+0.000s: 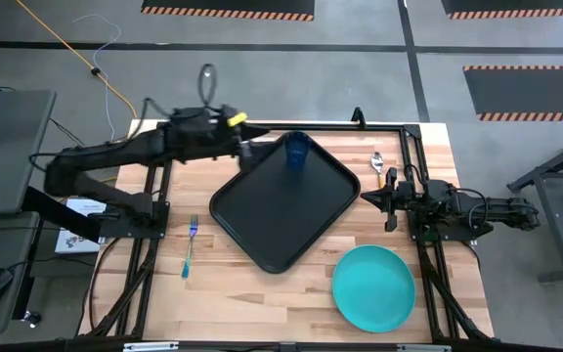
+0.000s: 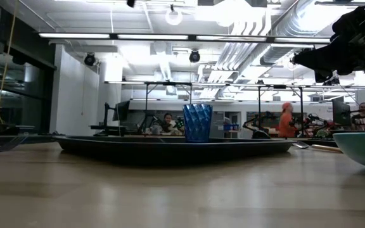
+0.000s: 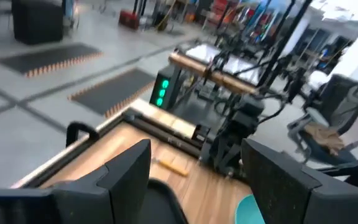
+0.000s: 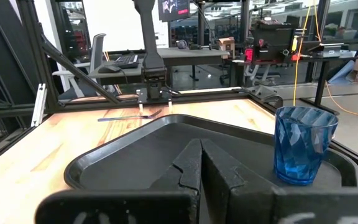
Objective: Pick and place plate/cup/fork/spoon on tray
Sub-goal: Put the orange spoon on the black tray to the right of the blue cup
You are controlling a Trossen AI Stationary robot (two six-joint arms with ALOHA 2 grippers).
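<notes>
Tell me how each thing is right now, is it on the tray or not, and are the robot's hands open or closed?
cup: upright on the tray, at its far corner.
tray: flat on the table, holding only the cup.
plate: on the table, off the tray.
fork: lying on the table, off the tray.
spoon: lying on the table, off the tray.
left gripper: open, empty.
right gripper: shut, empty.

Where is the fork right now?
In the high view the fork lies flat on the bare wooden table, on the left arm's side, apart from the black tray and not on it.
</notes>
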